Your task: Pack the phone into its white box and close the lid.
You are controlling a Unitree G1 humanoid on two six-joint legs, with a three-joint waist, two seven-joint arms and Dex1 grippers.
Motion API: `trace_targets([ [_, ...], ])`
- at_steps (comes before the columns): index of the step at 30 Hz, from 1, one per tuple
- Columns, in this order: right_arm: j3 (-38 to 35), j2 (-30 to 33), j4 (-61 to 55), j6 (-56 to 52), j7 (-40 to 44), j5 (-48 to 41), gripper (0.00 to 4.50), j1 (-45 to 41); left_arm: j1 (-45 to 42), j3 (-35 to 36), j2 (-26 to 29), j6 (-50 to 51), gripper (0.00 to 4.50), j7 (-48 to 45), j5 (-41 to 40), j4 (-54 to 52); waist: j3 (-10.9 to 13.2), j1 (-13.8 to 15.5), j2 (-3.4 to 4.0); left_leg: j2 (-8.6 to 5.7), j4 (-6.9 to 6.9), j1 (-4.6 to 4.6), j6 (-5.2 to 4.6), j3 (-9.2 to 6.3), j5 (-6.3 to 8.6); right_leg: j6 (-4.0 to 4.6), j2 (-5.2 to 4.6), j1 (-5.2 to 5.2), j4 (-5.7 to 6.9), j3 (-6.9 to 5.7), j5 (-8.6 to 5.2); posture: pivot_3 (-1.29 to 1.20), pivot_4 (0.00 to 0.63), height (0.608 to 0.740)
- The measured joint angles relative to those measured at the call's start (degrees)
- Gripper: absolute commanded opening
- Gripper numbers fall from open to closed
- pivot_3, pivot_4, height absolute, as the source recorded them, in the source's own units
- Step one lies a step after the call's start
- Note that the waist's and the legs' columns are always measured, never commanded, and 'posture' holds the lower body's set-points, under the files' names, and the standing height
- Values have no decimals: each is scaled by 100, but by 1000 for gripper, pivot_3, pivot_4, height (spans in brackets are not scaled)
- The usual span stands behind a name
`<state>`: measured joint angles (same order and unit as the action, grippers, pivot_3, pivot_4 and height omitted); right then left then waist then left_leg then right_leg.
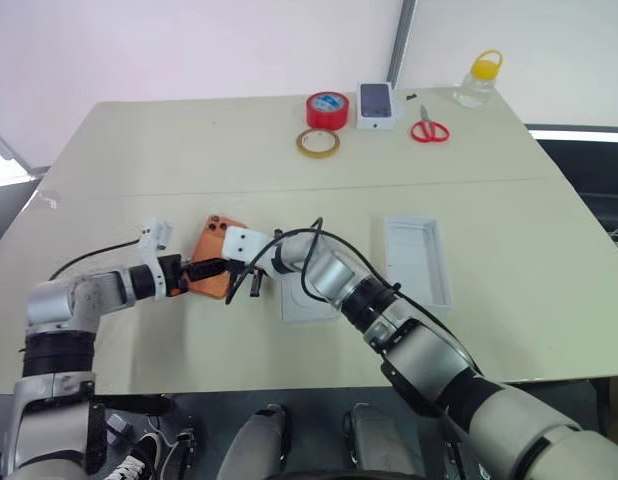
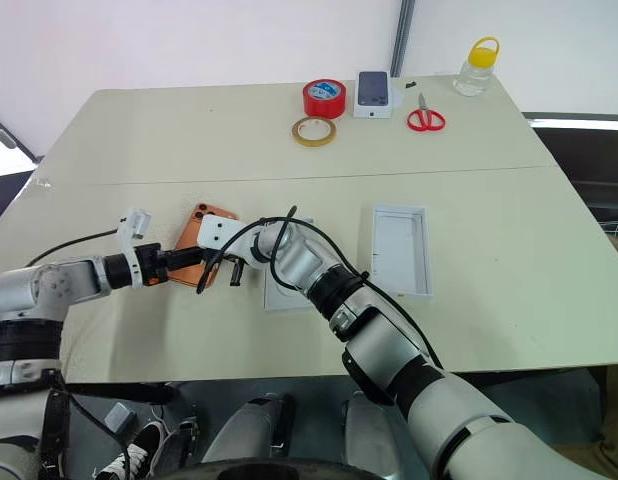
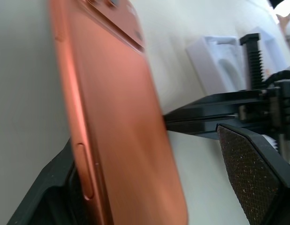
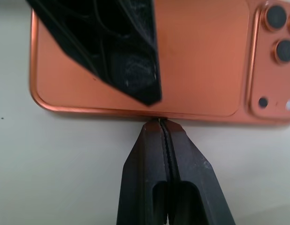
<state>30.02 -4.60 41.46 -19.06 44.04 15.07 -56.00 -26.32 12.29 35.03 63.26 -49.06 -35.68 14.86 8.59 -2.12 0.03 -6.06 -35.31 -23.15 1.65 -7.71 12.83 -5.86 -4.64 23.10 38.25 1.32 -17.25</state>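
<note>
gleaming rounded orange phone (image 4: 201, 56)

You get a bright, even wash of daylight over the table (image 1: 189, 150), with no hard shadows; only soft, short ones sit under the arms near its front edge. Beyond the table's far edge the pale backdrop is blown nearly white, and a glaring patch shows off the table's left corner. In your left wrist view the phone (image 3: 121, 122) is close and smeared, its far end and the white pieces behind it out of focus, a soft sheen running along its side. Your right wrist view is sharper, the phone's back reflecting evenly.
</note>
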Motion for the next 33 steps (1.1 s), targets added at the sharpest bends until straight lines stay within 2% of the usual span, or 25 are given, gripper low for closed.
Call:
trace_targets([
  [11, -1, 46, -16, 84, 23, 7, 39, 36, -130, 460, -141, 165, 3891, 196, -202, 436, -1, -46, -2, 2, 0, 0, 4, -2, -2, 0, 3, 4, 5, 0, 0, 0, 150, 740],
  [16, 1, 50, -17, 113, 29, 6, 0, 36, -6, 550, -140, 288, 1518, 346, -246, 458, -1, -55, -4, 3, 1, -2, 7, -2, -4, 0, 3, 8, 5, 2, 0, 0, 150, 740],
  [25, 3, 63, -17, 145, 23, 9, 0, 36, 154, 719, -156, 496, 1518, 466, -473, 411, 0, -56, -5, 3, 2, -2, 6, -2, -3, 0, 4, 9, 5, 2, 0, 0, 150, 740],
  [29, 3, 76, -17, 154, 22, 13, 0, 41, 192, 877, -241, 583, 180, 502, -666, 382, -1, -54, -6, 4, 2, -1, 6, -2, -3, 0, 3, 8, 5, 2, 0, 0, 150, 740],
  [30, 2, 83, -17, 167, 21, 19, 0, 41, 191, 890, -266, 611, 47, 536, -715, 295, -2, -52, -7, 4, 1, 0, 6, -2, -3, 0, 3, 5, 5, 1, 0, 0, 150, 740],
  [33, 3, 103, -21, 218, 17, 27, 0, 61, 211, 974, -278, 724, 47, 633, -784, 302, -2, -54, -7, 4, 2, 0, 5, -2, -3, 1, 4, 8, 7, 2, 0, 0, 150, 740],
])
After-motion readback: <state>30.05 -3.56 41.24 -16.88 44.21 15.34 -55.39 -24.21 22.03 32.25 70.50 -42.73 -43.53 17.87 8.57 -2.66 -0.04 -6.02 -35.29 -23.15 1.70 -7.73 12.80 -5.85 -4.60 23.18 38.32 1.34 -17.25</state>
